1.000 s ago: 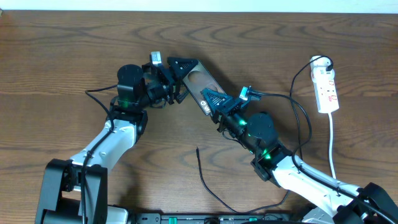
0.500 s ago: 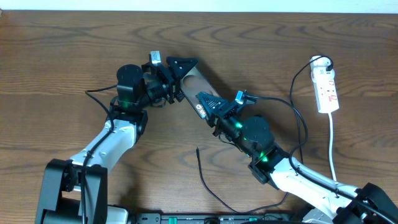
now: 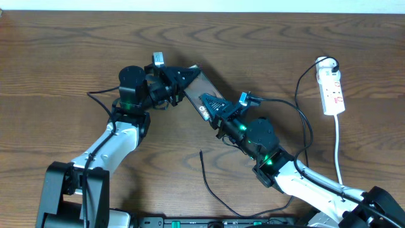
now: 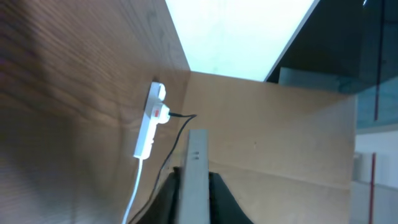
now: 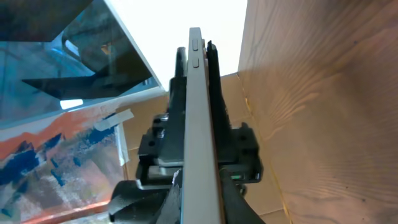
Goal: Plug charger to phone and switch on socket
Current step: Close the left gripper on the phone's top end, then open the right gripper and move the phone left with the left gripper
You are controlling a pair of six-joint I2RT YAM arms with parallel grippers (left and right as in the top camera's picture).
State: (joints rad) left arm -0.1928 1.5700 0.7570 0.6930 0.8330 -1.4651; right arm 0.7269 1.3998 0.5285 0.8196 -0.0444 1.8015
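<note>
Dark wood-grain table (image 3: 57, 69), a pale strip running along its far edge.

Left side: the left arm comes up from the near-left corner. The left gripper (image 3: 186, 79) is pressed together on the upper-left end of the phone (image 3: 200, 87). In the left wrist view the phone (image 4: 198, 177) shows edge-on as a thin grey slab, a dark finger tight against each side.

Centre: the phone lies on a diagonal between the two grippers, its upper-left end at the left gripper and its lower-right end at the right one. It is lifted off the table. The right gripper (image 3: 210, 102) is pinching that lower-right end. In the right wrist view the phone (image 5: 200, 124) is again edge-on, with dark gripper parts flat against both faces.

Near centre: the charger (image 3: 209, 183), a thin black cable, lies on the table, well apart from the phone. Its free tip sits just nearer than the right gripper and touches neither gripper.

Right side: the socket (image 3: 331, 88), a white strip with red markings, lies near the table's right edge, well apart from both arms. Its white cord (image 3: 338, 152) trails toward the near edge. A black lead leaves its far end. From the left wrist the socket (image 4: 150, 121) shows in the distance.
</note>
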